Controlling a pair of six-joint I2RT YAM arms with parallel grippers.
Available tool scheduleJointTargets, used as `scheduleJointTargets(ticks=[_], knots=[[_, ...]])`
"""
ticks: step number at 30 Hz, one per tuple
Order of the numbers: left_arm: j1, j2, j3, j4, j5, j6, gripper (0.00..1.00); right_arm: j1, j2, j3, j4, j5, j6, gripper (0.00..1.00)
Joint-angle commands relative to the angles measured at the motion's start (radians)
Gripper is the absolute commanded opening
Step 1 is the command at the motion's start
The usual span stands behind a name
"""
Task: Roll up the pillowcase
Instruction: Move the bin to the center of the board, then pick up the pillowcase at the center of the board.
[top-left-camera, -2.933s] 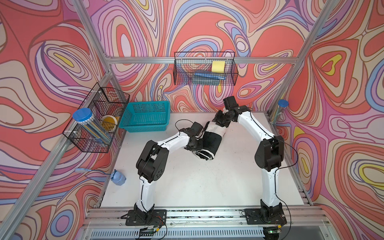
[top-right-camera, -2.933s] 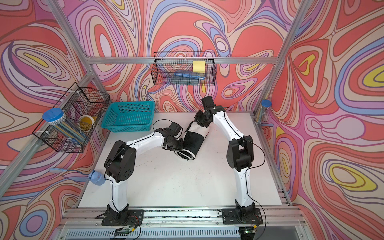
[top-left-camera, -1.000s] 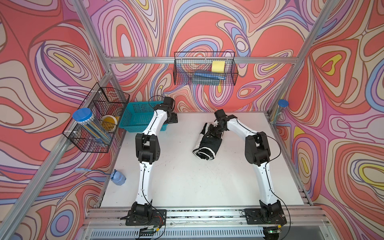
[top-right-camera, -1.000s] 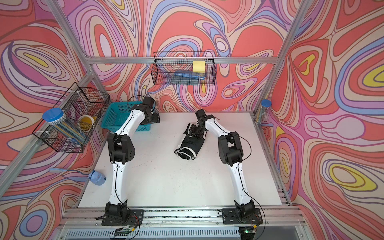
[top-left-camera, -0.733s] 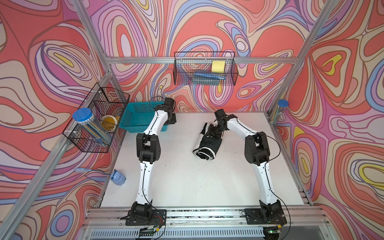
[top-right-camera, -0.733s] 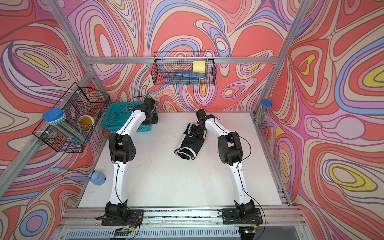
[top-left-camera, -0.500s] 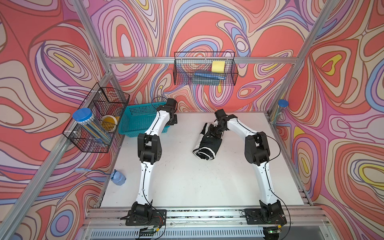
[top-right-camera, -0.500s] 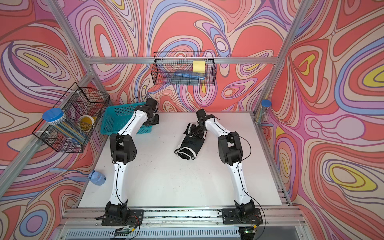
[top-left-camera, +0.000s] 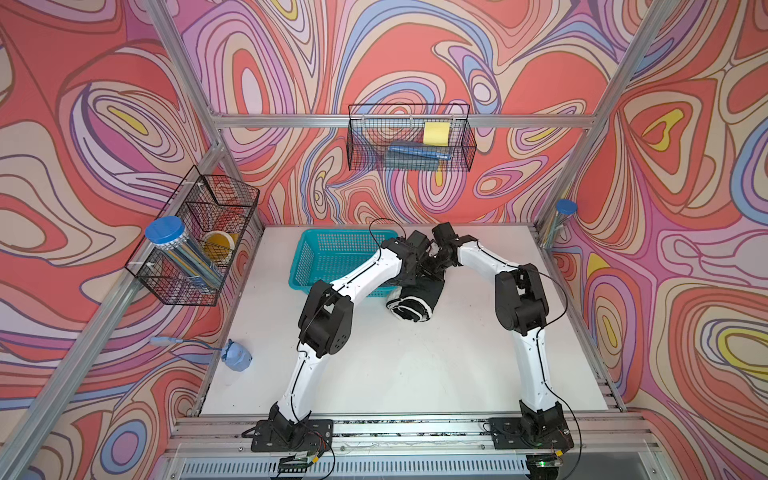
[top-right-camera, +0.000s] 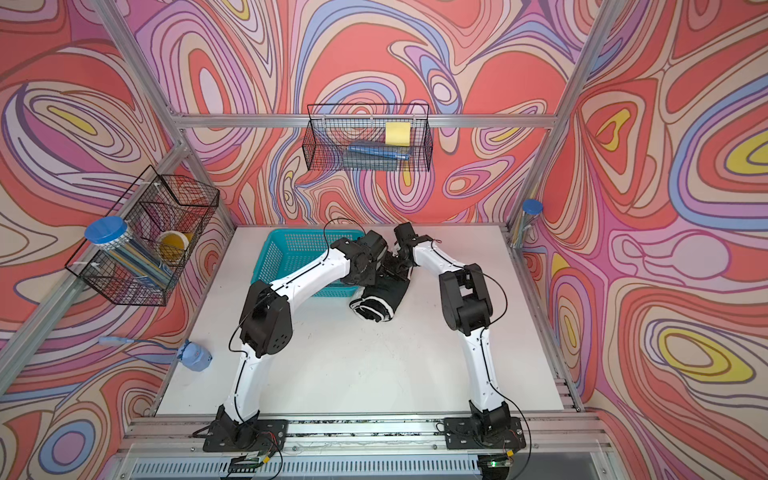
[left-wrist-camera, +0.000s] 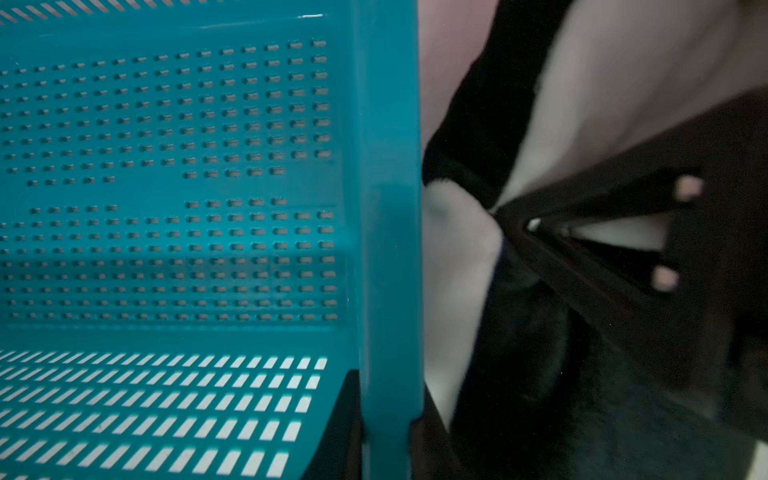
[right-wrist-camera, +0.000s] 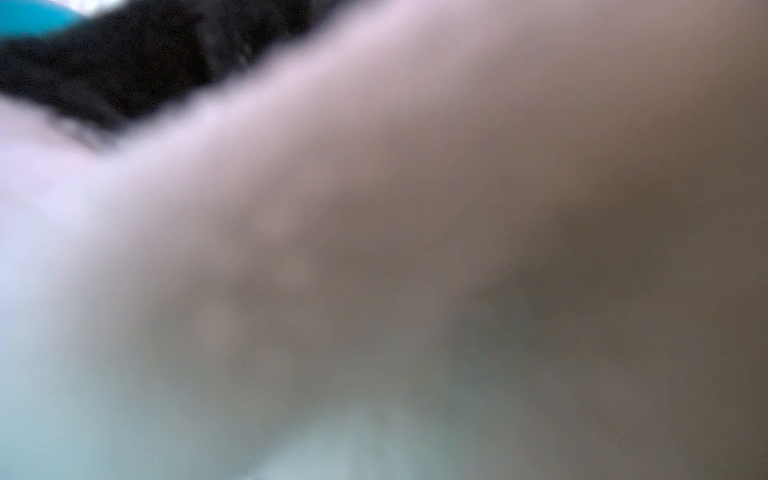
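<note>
Two white robot arms lean in from the near edge of a white worktop (top-left-camera: 415, 374), and their wrists come close together near its back. The left arm (top-left-camera: 361, 276) rises to a bent elbow. Its forearm then stretches back and to the right, across the near right corner of a teal basket (top-left-camera: 300, 257). In the left wrist view, the left claw (left-wrist-camera: 386, 419) is clenched on the basket's rim, with a dark finger on each side of the wall. The right arm (top-left-camera: 486, 257) rises to a high elbow and reaches back and leftward, wrist tipped down. The right claw (left-wrist-camera: 512, 222) is pinched on a white fold of the pillowcase (top-left-camera: 415, 301). The pillowcase lies on the worktop as a short black roll with white edges, just beside the basket's right side. The right wrist view is mostly a pale blur.

On the back wall, a back wire basket (top-left-camera: 361, 141) holds a yellow pad (top-left-camera: 436, 133) and a blue tube (top-left-camera: 415, 153). On the left wall, a side wire basket (top-left-camera: 183, 282) holds a blue-lidded jar (top-left-camera: 170, 237) of striped sticks and a yellow roll (top-left-camera: 218, 245).
</note>
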Motion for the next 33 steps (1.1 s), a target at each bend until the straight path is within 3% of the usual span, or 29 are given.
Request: scheduleJointTargets(ticks=[1,5,6,7,8,10,14,17,19,21,24,33], knots=[[0.020,-0.018,-0.009,-0.082,-0.027,-0.148,0.00,0.029,0.102,-0.158,-0.194,0.064,-0.020,0.30],[0.024,-0.028,-0.021,-0.110,-0.078,-0.157,0.00,0.028,0.083,-0.168,-0.175,0.062,-0.023,0.32],[0.026,-0.034,-0.016,-0.117,-0.090,-0.157,0.08,0.028,0.079,-0.161,-0.177,0.062,-0.023,0.32],[0.026,-0.045,-0.016,-0.109,-0.096,-0.143,0.28,0.027,0.078,-0.149,-0.180,0.064,-0.022,0.32],[0.026,-0.059,-0.007,-0.101,-0.097,-0.126,0.41,0.028,0.078,-0.135,-0.186,0.067,-0.022,0.32],[0.026,-0.090,0.015,-0.077,-0.078,-0.081,0.60,0.028,0.087,-0.108,-0.208,0.069,-0.029,0.32],[0.021,-0.115,0.077,-0.084,-0.018,-0.016,0.74,0.029,0.103,-0.068,-0.251,0.074,-0.063,0.32],[0.003,-0.127,0.067,-0.084,0.088,0.020,0.69,0.028,0.097,-0.079,-0.276,0.086,-0.098,0.32],[-0.020,-0.146,0.029,-0.041,0.194,0.051,0.56,0.028,0.085,-0.106,-0.278,0.099,-0.119,0.32],[-0.053,-0.146,0.010,-0.039,0.230,0.052,0.43,0.026,0.076,-0.135,-0.269,0.104,-0.120,0.32],[-0.094,-0.131,-0.030,-0.012,0.271,0.039,0.37,0.025,0.065,-0.156,-0.260,0.099,-0.120,0.33],[-0.122,-0.085,-0.071,0.062,0.076,-0.073,0.32,0.015,0.007,-0.238,-0.264,0.104,-0.153,0.32]])
